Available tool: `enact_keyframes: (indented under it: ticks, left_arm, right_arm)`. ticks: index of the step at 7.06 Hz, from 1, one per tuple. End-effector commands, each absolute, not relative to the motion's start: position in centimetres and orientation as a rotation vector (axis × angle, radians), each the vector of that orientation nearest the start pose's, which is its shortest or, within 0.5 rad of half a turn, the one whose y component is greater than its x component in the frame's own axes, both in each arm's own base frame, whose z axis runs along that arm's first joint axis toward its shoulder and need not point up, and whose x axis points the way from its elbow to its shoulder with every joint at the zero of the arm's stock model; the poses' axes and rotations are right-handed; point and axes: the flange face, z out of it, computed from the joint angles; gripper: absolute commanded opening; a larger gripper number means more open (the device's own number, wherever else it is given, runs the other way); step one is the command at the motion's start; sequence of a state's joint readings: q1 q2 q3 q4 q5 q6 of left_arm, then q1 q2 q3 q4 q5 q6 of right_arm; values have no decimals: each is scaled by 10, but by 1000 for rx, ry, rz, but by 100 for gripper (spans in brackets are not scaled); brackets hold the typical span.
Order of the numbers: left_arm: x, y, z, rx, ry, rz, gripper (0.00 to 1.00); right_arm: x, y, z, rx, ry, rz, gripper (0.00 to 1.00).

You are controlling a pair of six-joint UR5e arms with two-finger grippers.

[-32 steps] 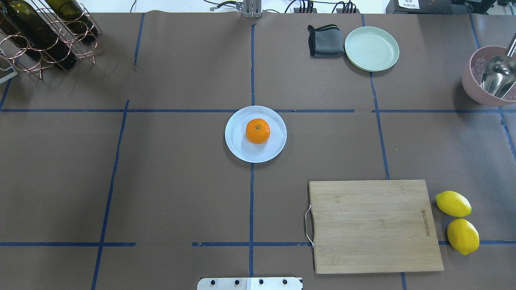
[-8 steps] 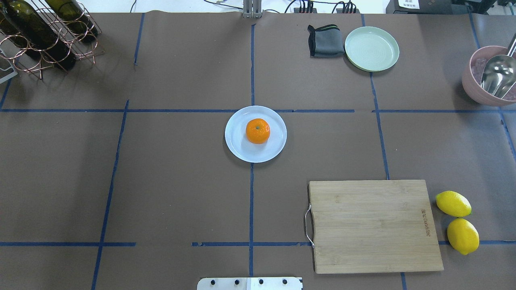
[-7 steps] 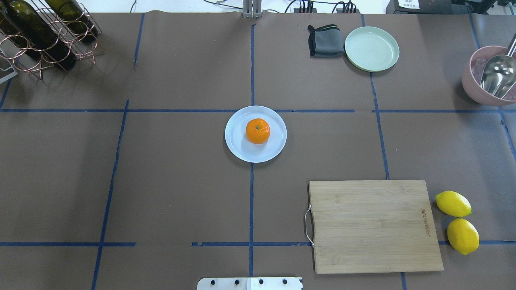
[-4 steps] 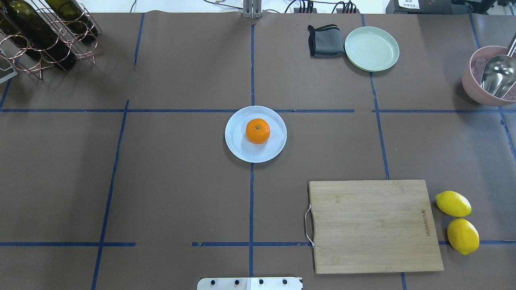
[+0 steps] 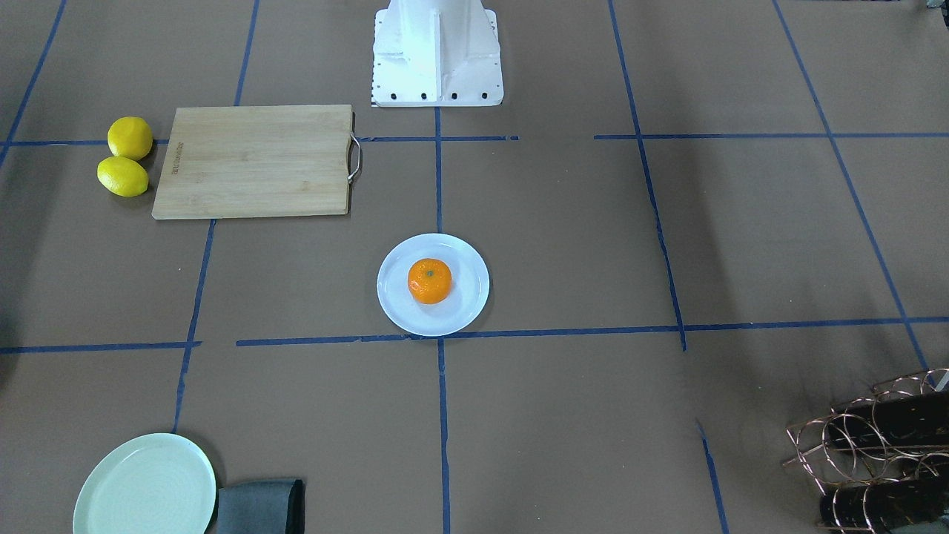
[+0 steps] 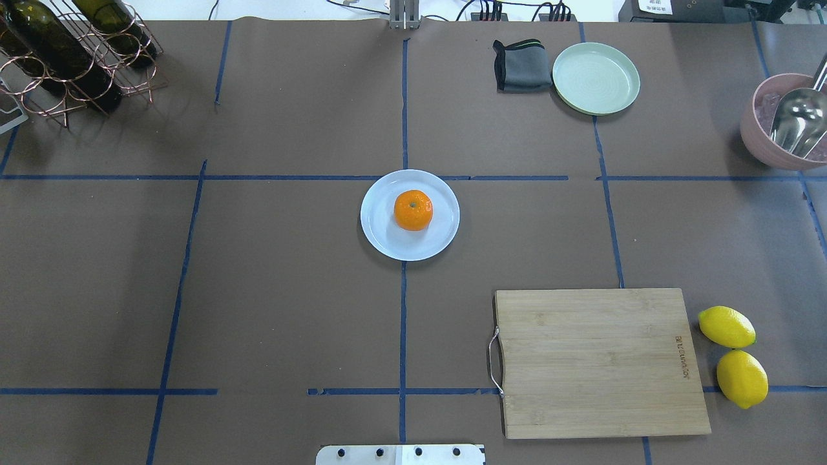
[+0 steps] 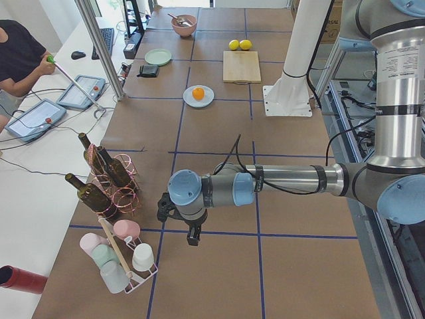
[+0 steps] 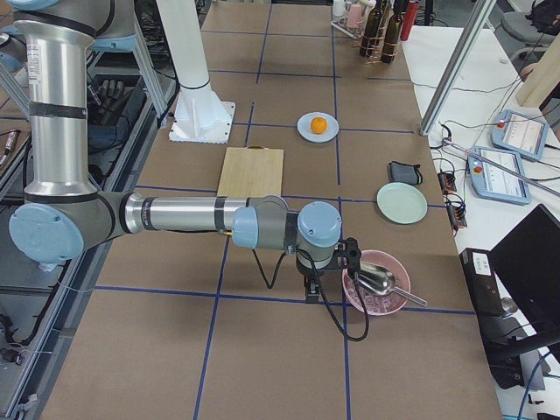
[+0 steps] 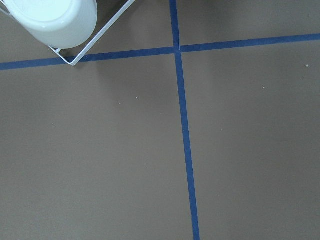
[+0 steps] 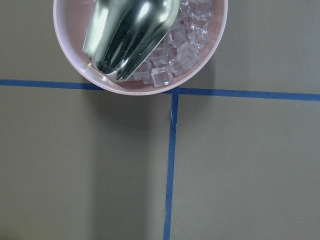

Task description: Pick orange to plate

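Orange (image 6: 413, 210) sits near the middle of the pale plate (image 6: 387, 240), stem dimple up, nothing gripping it, so the task looks done; best handling is no further contact with fruit or plate. Left gripper (image 7: 192, 238) hangs near the cup rack (image 7: 126, 260), right gripper (image 8: 311, 294) beside the pink ice bowl (image 6: 757, 143); jaw state of either cannot be told. Cutting board (image 6: 597, 361), lemons (image 6: 726, 327), mint-green plate (image 6: 596, 78) and grey cloth (image 6: 521, 64) lie clear of the orange's plate, blocking nothing.
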State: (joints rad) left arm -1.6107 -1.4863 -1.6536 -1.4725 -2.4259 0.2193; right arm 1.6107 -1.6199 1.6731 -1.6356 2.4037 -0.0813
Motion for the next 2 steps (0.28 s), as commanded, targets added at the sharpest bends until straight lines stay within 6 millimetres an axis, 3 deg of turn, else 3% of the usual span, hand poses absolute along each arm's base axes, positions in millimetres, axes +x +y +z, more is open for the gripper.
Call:
enact_keyframes:
  ticks: [1, 2]
  left_arm:
    - [-76, -447, 661, 19, 861, 126, 100]
    - [-76, -447, 661, 19, 861, 126, 100]
  right_arm:
    - [78, -467, 634, 39, -832, -34, 100]
    - [78, -467, 634, 40, -832, -35, 100]
